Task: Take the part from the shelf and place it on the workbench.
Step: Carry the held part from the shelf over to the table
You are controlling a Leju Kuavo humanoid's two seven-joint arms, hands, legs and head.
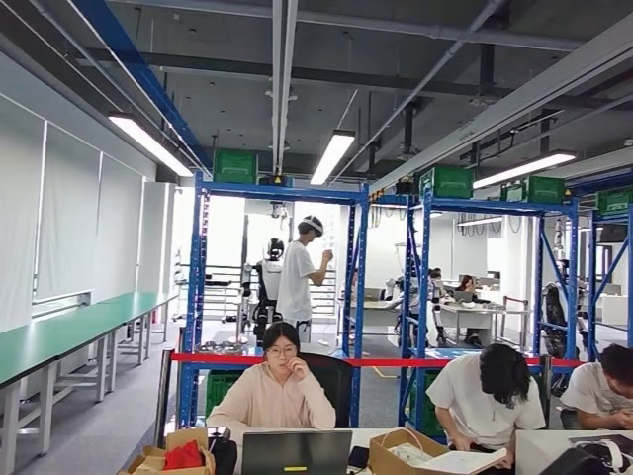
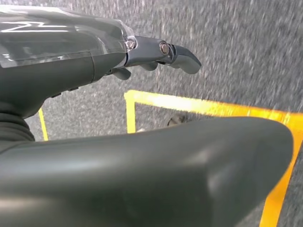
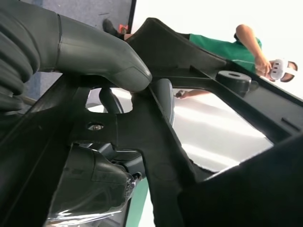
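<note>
The part (image 3: 171, 156) is a black, flat plastic frame with ribs, openings and a round boss; the right hand (image 3: 103, 56) grasps it, the thick grey thumb pressing on one bar and the darker fingers (image 3: 103, 182) underneath. The left hand (image 2: 118, 156) hangs over grey speckled carpet with yellow tape lines (image 2: 200, 106); its fingers are stretched out, holding nothing. Farther off, cardboard boxes (image 1: 418, 453) with papers stand on a desk where people sit, then blue steel shelves (image 1: 276, 287) carrying green crates (image 1: 235, 165), and a long green bench (image 1: 67, 332).
</note>
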